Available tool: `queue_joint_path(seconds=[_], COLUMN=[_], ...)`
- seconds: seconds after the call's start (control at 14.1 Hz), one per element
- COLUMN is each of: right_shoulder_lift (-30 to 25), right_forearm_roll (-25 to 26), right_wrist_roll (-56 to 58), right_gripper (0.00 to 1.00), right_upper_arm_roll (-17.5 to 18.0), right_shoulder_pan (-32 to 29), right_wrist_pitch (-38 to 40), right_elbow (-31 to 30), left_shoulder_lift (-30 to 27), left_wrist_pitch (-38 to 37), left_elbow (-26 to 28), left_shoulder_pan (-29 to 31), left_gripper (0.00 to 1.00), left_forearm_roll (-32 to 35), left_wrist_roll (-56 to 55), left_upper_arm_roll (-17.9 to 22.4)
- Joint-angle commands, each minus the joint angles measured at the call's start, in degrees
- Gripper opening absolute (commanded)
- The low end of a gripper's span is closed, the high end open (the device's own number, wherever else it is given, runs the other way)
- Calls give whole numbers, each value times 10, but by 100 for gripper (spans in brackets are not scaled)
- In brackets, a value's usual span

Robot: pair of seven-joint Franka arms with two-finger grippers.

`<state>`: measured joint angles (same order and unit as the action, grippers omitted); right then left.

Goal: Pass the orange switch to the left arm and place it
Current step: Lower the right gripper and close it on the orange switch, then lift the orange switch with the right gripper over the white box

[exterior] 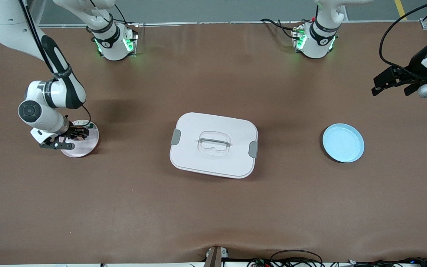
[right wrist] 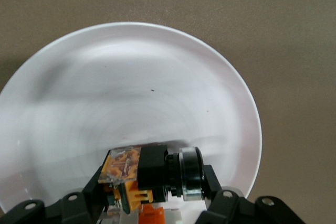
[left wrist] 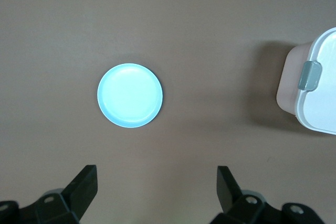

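White arms (exterior: 56, 79), black joint bands, green base lights, black cables

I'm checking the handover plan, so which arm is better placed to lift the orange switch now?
Right. The right gripper is down at the pink plate, around the orange switch. The left gripper waits, open, above the table near the blue plate.

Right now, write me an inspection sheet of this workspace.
Surface: brown table, one continuous mat.
Job's things: orange switch between the right gripper's fingers, over the pink plate; box mid-table, lid on, grey clips at both ends.
Clutter: blue plate toward the left arm's end, with nothing on it.
Grippers: right gripper down at the pink plate, closing on the switch; left gripper open, held in the air, blue plate below its camera; that arm waits.
Cables: black cable looping by the left arm; wire bundles at the table's near edge.
Surroundings: grey floor along the bases' edge.
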<state>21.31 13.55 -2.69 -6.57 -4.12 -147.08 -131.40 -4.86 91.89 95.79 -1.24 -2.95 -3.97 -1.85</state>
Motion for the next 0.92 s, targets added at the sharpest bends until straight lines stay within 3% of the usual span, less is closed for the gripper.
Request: queue_joint_path(seconds=[0.0,0.07,0.36,0.71,0.85], right_shoulder_lift=[-1,-1,-9,-29,-36], right_forearm_roll=[15,14,-4,-106,-144], right_wrist_roll=[-6,-7,-14,-33,-102], right_gripper=[11,0,0,0,0], right_upper_arm_roll=[4,5,8,9,10], right_shoulder_pan=[-14,-19,-27,2,25], right_wrist_pitch=[5,5,35,216,290], right_elbow=[4,6,24,111,153], left_shoulder_lift=[9,9,9,9,9], left_wrist_pitch=[-13,-13,-13,-13,-13], left_elbow=[-17,-17,-17,-17,-18], left_shoulder_pan=[0,0,0,-1,0], left_gripper=[100,100,100,100,100], left_forearm_roll=[15,15,15,15,15], left_wrist_roll=[5,4,5,4,5], left_upper_arm_roll=[1,2,1,2,1])
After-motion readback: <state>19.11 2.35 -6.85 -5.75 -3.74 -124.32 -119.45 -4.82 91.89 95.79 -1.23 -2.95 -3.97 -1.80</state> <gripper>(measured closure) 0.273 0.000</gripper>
